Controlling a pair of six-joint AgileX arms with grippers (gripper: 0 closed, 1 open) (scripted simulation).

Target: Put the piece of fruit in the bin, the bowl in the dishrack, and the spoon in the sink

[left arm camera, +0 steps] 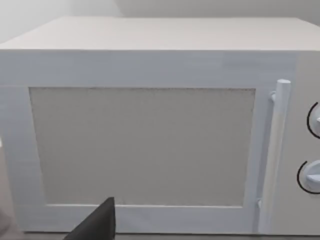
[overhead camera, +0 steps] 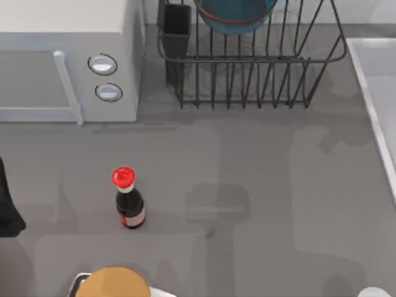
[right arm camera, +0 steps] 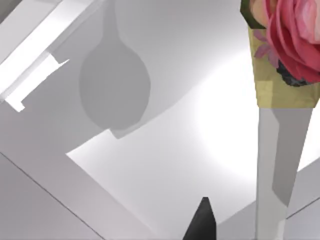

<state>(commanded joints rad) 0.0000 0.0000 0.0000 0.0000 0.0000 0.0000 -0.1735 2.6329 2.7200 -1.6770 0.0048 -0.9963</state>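
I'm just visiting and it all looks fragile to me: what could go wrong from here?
1. The spoon sits close by the right end effector over the sink; dropped from high, it might bounce out.
2. The bottle stands upright, alone mid-table; a passing arm could topple it.
3. The left arm, at the table's left edge, faces the microwave closely and might bump its door handle.

A grey table fills the scene, its surface crossed by soft-edged shadows toward 6 o'clock. A white microwave with two round knobs and a pale bar handle stands at 10 o'clock. The left wrist view shows a plain pale wall behind it.
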